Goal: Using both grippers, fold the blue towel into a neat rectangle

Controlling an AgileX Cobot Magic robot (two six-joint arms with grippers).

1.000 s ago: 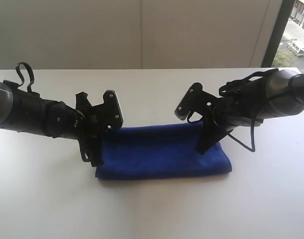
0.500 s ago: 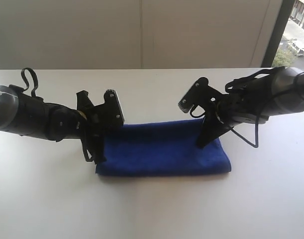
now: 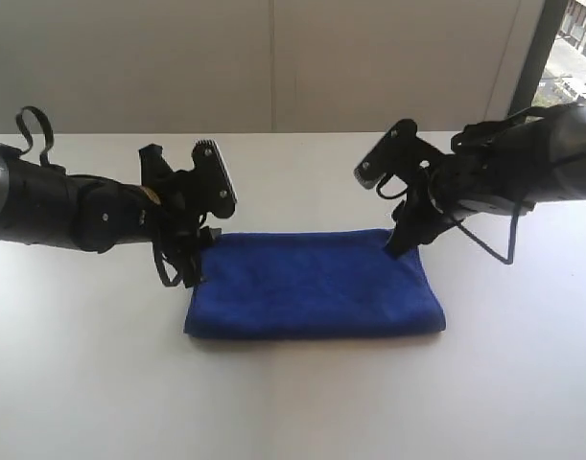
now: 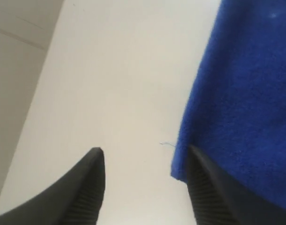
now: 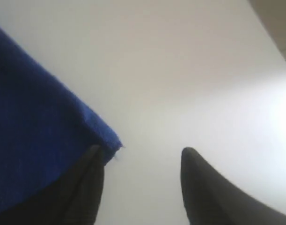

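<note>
Blue towel [image 3: 315, 284] lies flat on the counter [image 3: 293, 402], folded to a rectangle. Its long axis runs from one claw to the other, with a short end facing each arm. Left claw [image 3: 204, 225] is at a corner of the towel's left end, jaws spread wide, gripping nothing. Right claw [image 3: 393, 203] is at a corner of the towel's right end, also spread and empty. Its lower finger is at the corner edge; can't tell if it touches.
</note>
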